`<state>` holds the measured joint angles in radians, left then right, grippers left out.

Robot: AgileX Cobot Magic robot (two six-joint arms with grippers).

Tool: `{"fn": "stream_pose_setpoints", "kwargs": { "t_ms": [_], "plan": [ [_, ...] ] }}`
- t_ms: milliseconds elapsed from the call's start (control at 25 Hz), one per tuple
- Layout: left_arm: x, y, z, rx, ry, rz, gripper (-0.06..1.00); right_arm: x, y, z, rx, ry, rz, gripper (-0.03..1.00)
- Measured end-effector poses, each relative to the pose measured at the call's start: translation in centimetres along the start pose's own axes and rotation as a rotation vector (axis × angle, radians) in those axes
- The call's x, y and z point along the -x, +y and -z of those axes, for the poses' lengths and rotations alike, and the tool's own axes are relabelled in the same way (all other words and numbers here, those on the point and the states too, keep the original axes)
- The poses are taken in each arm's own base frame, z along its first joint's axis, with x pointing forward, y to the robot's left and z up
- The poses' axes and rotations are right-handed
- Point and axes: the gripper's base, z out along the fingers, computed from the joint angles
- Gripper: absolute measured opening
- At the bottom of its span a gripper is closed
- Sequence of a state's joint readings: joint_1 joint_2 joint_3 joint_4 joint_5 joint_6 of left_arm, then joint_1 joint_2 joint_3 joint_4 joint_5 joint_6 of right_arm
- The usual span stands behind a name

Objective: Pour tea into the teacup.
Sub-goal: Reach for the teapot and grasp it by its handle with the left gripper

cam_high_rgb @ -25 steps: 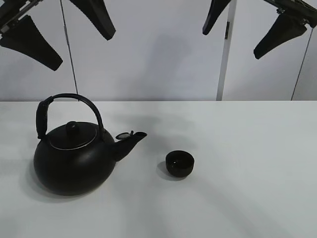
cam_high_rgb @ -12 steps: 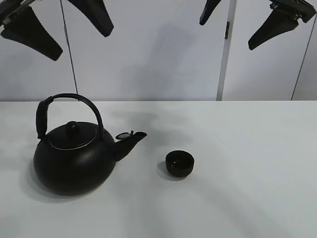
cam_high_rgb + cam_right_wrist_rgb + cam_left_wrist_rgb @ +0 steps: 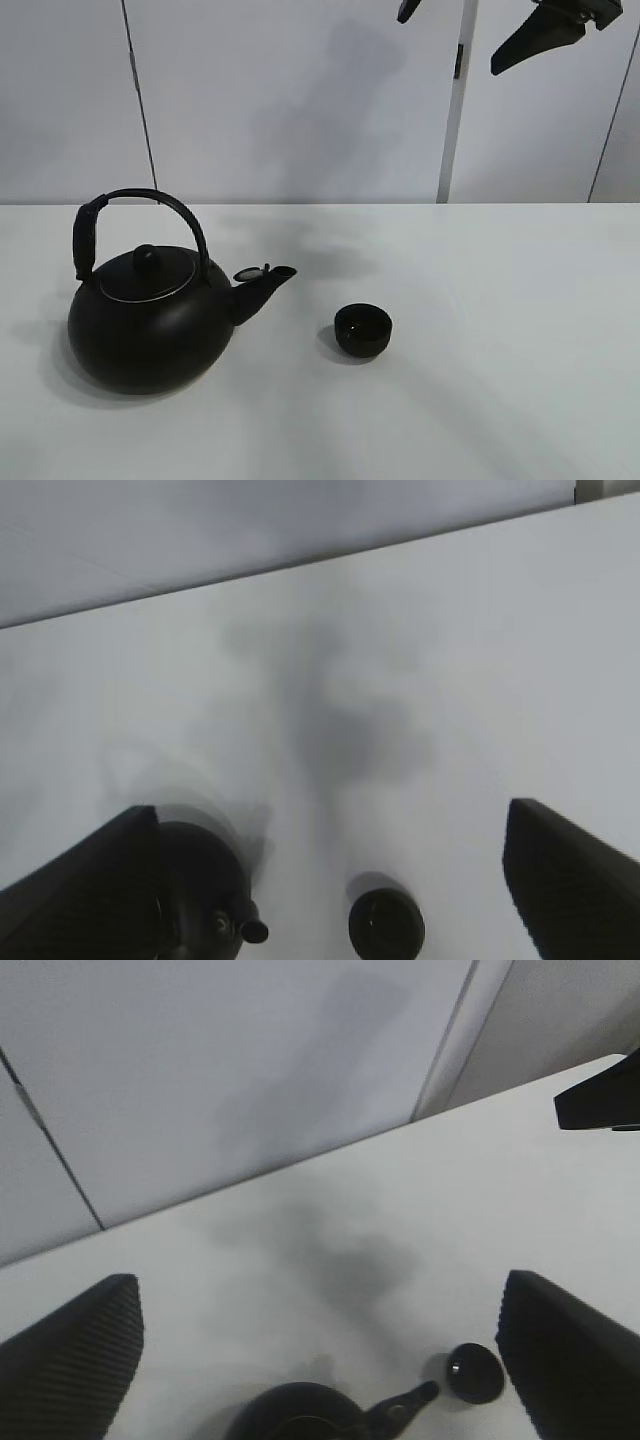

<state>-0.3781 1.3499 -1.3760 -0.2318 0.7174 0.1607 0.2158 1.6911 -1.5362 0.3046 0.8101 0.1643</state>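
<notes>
The teacup, small, black and handleless, stands upright on the white table. To its left, apart from it, sits the big black kettle, spout toward the cup. No tea is in view. High above the table, my right gripper is open at the top edge of the exterior view. Its wrist view shows the teacup and kettle far below the open right gripper. My left gripper is open and empty, high over the kettle and teacup; the exterior view does not show it.
A grey panelled wall with a vertical metal strip rises behind the table. A right gripper finger pokes into the left wrist view's edge.
Both arms have risen. The left gripper's fingers have left the top of the exterior view, and the right gripper's fingers have moved up near its top edge. Kettle and cup have not moved.
</notes>
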Motion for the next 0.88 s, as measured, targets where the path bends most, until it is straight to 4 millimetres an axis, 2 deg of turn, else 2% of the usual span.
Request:
{"fn": "stream_pose_setpoints", "kwargs": {
  "t_ms": [120,200,280,320,440,600,720,880],
  "plan": [
    [0.3,0.1,1.7,0.074,-0.041,-0.096,0.68,0.2,0.0,0.0,0.004,-0.026,0.0,0.64],
    [-0.3,-0.1,1.7,0.112,-0.072,-0.177,0.68,0.4,0.1,0.0,0.007,-0.042,0.0,0.64],
    [-2.1,-0.6,0.7,0.118,-0.111,-0.238,0.68,0.6,0.1,0.0,0.012,-0.063,-0.002,0.64],
    [-2.7,-0.7,0.4,0.12,-0.188,-0.263,0.68,0.6,0.1,0.0,0.013,-0.071,-0.002,0.64],
    [-6.4,-0.5,-1.7,0.113,-0.376,-0.303,0.68,0.8,0.1,0.0,0.016,-0.085,-0.002,0.64],
    [-10.9,-0.4,-2.4,0.097,-0.621,-0.276,0.68,0.9,0.2,0.0,0.019,-0.099,-0.003,0.64],
    [-14.5,0.0,-2.4,0.105,-0.672,-0.242,0.68,0.9,0.2,0.0,0.019,-0.1,-0.003,0.64],
    [-18.1,0.4,-2.4,0.112,-0.641,-0.223,0.64,0.9,0.2,0.0,0.019,-0.1,-0.003,0.64]
  ]
}}
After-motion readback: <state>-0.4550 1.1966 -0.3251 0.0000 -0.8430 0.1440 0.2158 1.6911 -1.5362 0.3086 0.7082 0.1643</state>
